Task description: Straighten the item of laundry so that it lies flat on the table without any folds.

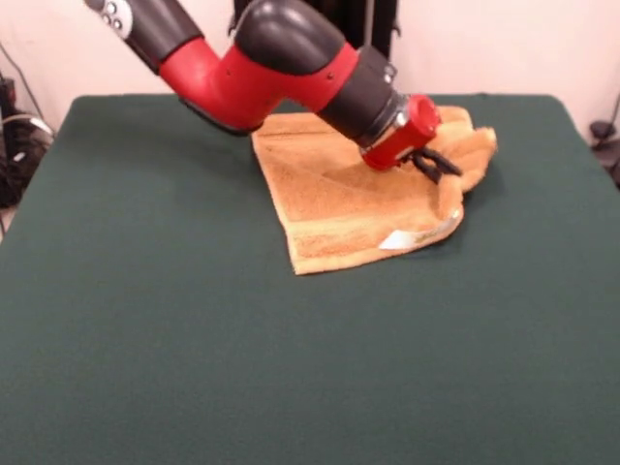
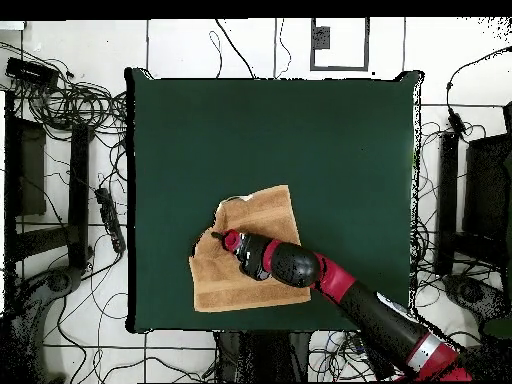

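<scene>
The orange-tan towel [image 1: 339, 199] lies on the dark green table [image 1: 194, 339] toward the robot's side. Its white label [image 1: 397, 239] shows near the front right corner. The towel's right part is folded over and bunched, and a ridge rises up to the gripper [image 1: 441, 167]. The gripper is tilted down over that right edge and looks shut on the raised fold. In the overhead view the towel [image 2: 255, 225] lies left of the table's middle near the bottom edge. There the gripper [image 2: 215, 238] is at its left edge, and the arm covers part of it.
The red and black arm [image 1: 281, 68] reaches in from the upper left across the towel's back edge. In the overhead view cables and dark equipment [image 2: 70, 150] lie on the floor around the table [image 2: 330, 140].
</scene>
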Available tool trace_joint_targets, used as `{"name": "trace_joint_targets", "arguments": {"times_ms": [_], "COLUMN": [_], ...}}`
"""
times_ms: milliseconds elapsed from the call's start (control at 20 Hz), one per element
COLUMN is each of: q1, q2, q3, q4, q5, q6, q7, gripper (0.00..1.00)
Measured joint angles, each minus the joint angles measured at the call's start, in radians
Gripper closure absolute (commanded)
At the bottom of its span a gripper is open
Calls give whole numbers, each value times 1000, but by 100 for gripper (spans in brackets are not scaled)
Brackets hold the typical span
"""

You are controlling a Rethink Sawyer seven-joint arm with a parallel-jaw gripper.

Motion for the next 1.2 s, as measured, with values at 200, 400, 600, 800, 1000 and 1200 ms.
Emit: {"name": "trace_joint_targets", "arguments": {"times_ms": [200, 400, 600, 800, 1000, 1200], "q1": [-86, -129, -148, -157, -160, -160], "q2": [101, 169, 222, 255, 275, 284], "q3": [27, 39, 53, 66, 85, 92], "q4": [-20, -45, -72, -87, -91, -93], "q5": [-2, -2, -2, 1, 4, 3], "q6": [173, 313, 443, 547, 614, 616], "q7": [-138, -272, -408, -524, -618, -639], "gripper": [100, 100, 100, 100, 100, 100]}}
